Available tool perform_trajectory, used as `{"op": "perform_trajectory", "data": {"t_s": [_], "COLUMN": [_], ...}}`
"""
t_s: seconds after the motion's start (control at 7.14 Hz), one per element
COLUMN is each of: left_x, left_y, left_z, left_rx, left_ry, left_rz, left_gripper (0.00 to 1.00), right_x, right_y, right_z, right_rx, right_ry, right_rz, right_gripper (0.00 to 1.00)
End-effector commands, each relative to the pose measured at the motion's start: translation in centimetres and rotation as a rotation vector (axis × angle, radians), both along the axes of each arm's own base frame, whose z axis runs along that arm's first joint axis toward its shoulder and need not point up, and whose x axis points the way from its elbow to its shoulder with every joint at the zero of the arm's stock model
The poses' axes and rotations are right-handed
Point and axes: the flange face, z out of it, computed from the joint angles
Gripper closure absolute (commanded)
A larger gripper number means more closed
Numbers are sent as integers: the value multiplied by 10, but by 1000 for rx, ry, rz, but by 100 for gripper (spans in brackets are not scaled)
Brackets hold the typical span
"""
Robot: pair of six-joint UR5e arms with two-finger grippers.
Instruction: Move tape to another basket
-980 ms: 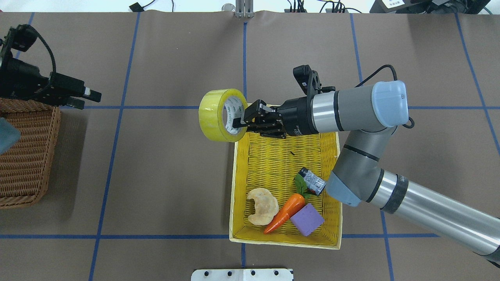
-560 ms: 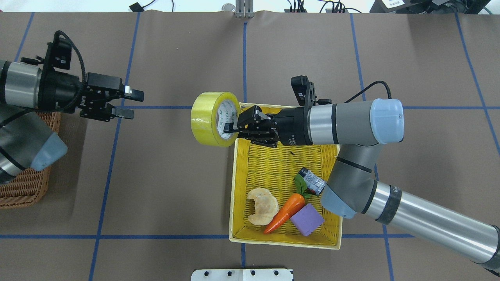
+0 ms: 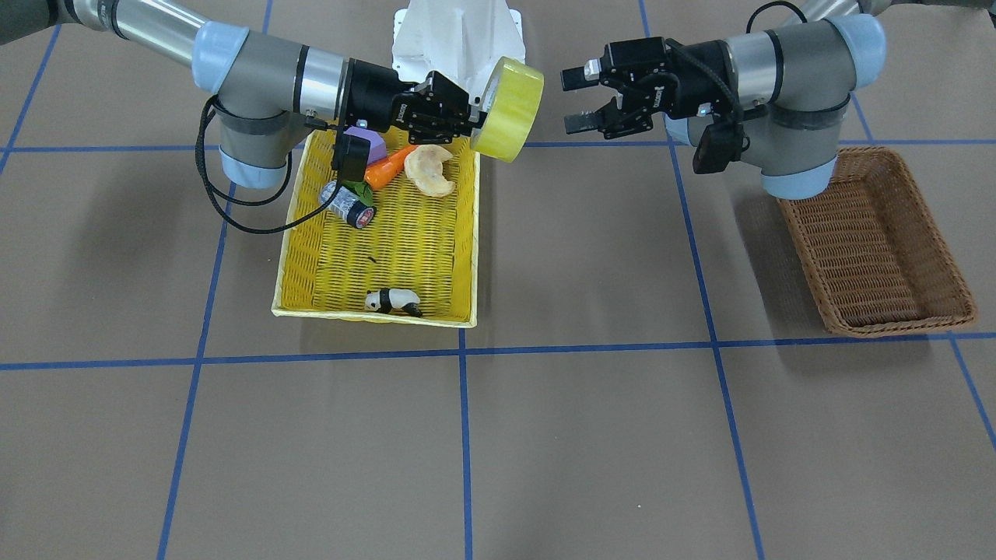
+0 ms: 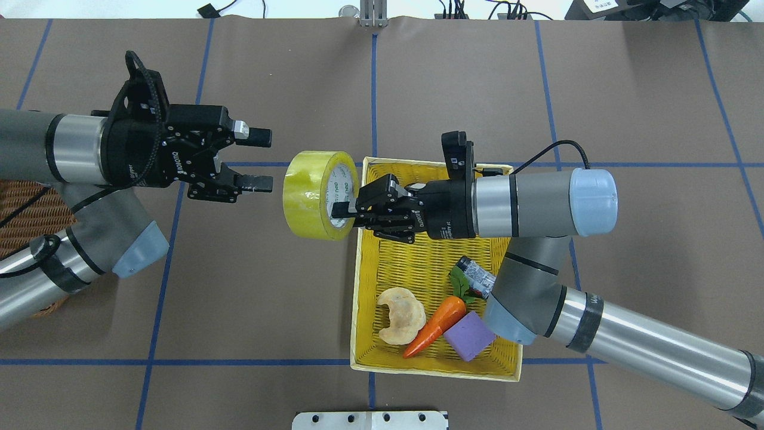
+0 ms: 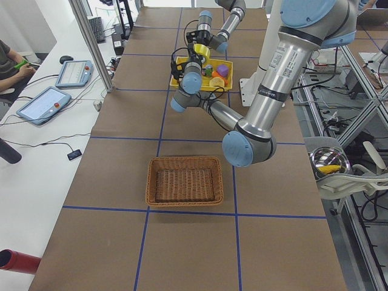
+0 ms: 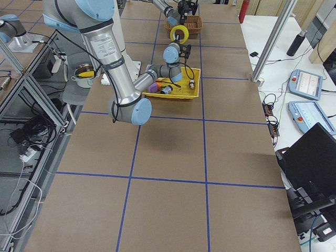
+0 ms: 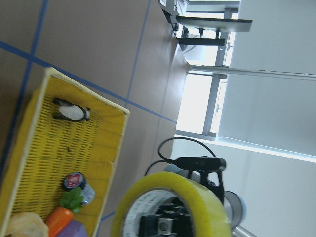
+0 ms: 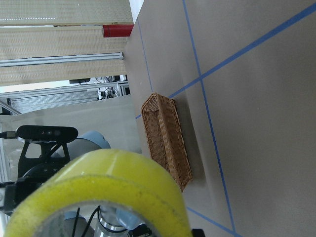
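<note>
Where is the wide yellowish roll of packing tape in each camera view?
Front-facing: yellowish roll of packing tape, top centre.
Overhead: tape, centre.
Exterior left: tape, top centre, far.
Exterior right: tape, top centre, far.
Left wrist: tape, bottom centre.
Right wrist: tape, bottom left, close.
Landmark: bright yellow woven basket, near it everywhere except the right wrist view.
</note>
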Motion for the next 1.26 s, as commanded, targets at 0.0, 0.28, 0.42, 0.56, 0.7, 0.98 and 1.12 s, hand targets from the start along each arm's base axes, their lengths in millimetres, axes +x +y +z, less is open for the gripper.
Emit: {"op": "perform_trajectory", "data": {"t_s": [0.0,0.28,0.42,0.56,0.7,0.98,1.12], "left_x": [10,11,11,12,13,27,31], "left_y": [15,20,22,24,27,34,38], "left_z": [-5,-7,-9,-9,-11,-17,-19], "left_rx": [26,0,-5,-10,-5,-6,-16], "left_ry": [37,52,58,62,69,87,100], "left_rz": [36,75,84,95,99,118,119], "left_gripper": [2,2,2,3,7,19,33], "right_x": [5,4,0,-6,-8,-8,-10], "right_y": [18,18,16,13,11,11,11], "right_z": [3,0,2,-3,-6,-6,-7], "right_rx": [6,-6,-11,-10,-10,-12,-13], "right_ry": [-74,-83,-75,-77,-80,-79,-79], "right_rz": [-101,-112,-110,-111,-109,-109,-109], "right_gripper": [100,100,100,100,100,100,100]}}
